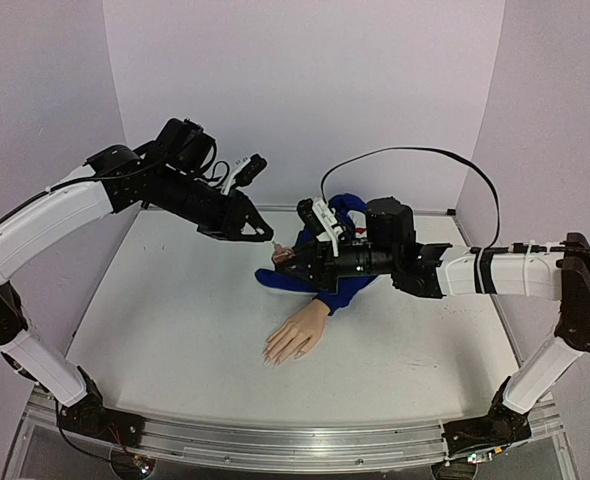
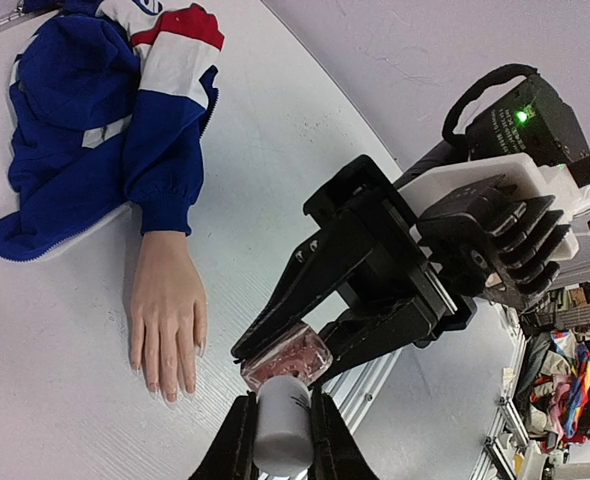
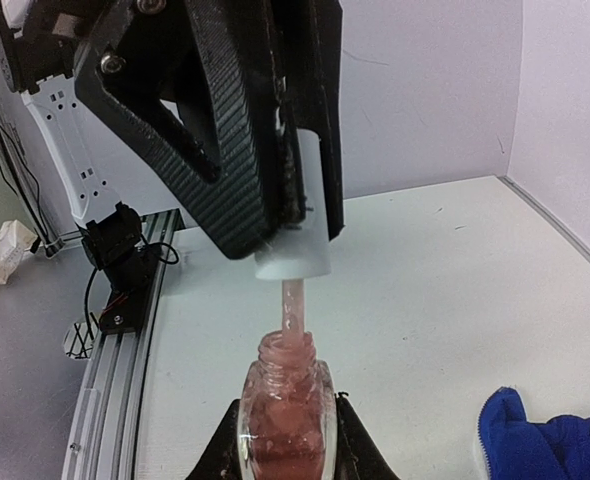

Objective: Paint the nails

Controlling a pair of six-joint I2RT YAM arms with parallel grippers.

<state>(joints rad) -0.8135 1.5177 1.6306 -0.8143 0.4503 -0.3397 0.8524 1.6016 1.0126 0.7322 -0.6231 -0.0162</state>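
Left gripper (image 2: 281, 402) pinches white cap (image 2: 280, 440), brush stem (image 3: 292, 305) in bottle (image 3: 283, 420) that right gripper (image 1: 281, 256) clamps; nails (image 1: 274, 355) at 6 o'clock

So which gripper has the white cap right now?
The left gripper: it is shut on the white cap, brush stem showing; the right gripper grips the open pinkish bottle instead.

Open table (image 1: 175, 320) flanks the mannequin hand (image 1: 297, 335); blue jacket (image 1: 347, 292) blocks behind.

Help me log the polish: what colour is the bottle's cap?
White; the cap shows best in the right wrist view.
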